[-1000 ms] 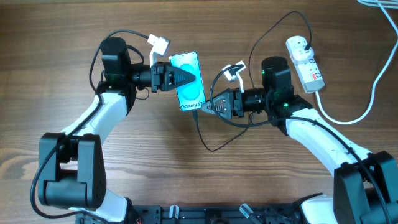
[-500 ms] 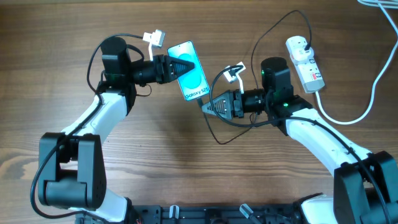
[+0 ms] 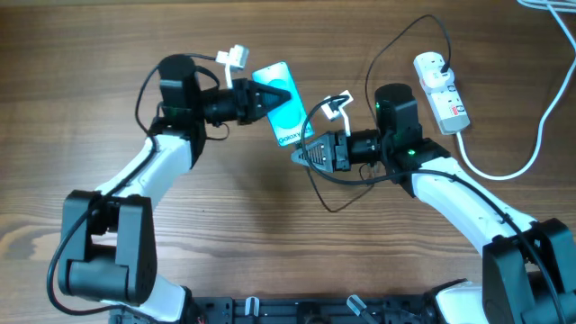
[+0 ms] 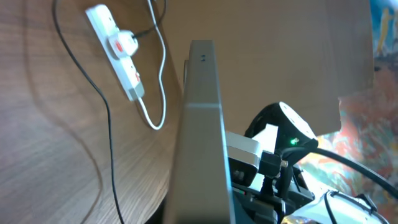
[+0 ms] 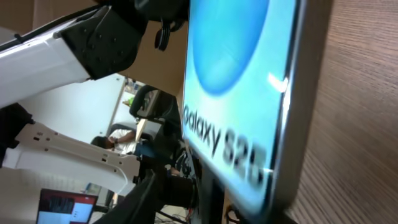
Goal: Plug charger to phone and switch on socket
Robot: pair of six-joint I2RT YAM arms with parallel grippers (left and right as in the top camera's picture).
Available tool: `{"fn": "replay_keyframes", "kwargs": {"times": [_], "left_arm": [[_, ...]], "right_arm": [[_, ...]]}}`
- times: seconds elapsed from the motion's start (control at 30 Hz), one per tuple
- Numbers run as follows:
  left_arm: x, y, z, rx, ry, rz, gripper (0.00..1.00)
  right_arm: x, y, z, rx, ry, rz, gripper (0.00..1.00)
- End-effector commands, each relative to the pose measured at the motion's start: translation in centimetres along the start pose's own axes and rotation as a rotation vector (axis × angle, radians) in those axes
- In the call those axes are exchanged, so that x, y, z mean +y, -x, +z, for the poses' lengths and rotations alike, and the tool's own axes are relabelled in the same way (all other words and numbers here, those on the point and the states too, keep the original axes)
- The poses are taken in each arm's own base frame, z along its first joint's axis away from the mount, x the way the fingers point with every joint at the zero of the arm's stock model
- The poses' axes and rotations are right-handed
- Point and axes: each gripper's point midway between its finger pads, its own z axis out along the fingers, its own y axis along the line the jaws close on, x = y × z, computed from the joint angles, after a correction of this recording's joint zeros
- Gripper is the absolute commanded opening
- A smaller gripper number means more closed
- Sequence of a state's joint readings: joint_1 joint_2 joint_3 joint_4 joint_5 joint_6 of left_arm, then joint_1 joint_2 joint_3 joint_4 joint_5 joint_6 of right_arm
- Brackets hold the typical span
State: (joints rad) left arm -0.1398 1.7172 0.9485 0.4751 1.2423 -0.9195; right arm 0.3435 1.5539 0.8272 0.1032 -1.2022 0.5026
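Overhead, the plugging-in step is judged to be in hand. The phone (image 3: 290,121) is pinched by the left fingers (image 3: 267,94) and held tilted above the bench (image 3: 225,234), well apart from the socket (image 3: 443,90). The charger (image 3: 394,38) seems to be pinched near its tip by the right fingers (image 3: 310,153), also away from the socket, just beside the phone's lower end. Next, tip and port must be aligned; the socket switch is not yet pressed.

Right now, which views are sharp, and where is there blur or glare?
Overhead: sharp and evenly lit, phone clear. Left wrist: the phone's near edge is soft, the socket behind it crisp. Right wrist: phone too close, lettering blurred, a bright glint near its edge.
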Motion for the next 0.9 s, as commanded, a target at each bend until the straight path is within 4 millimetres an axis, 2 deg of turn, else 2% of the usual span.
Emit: {"fn": "replay_keyframes", "kwargs": {"times": [0.0, 0.3, 0.63, 0.87], "left_arm": [[-0.8, -0.4, 0.1, 0.010, -0.011, 0.012, 0.04], [-1.0, -0.7, 0.1, 0.031, -0.026, 0.020, 0.04], [-1.1, -0.5, -1.0, 0.035, -0.039, 0.017, 0.04], [-1.3, -0.8, -1.1, 0.055, -0.052, 0.018, 0.04]], "right_arm": [[0.1, 0.5, 0.1, -0.008, -0.010, -0.014, 0.35], [0.0, 0.4, 0.1, -0.005, -0.011, -0.006, 0.25], [-0.2, 0.0, 0.1, 0.005, -0.017, 0.022, 0.24], [-0.2, 0.0, 0.1, 0.005, -0.017, 0.023, 0.15]]}}
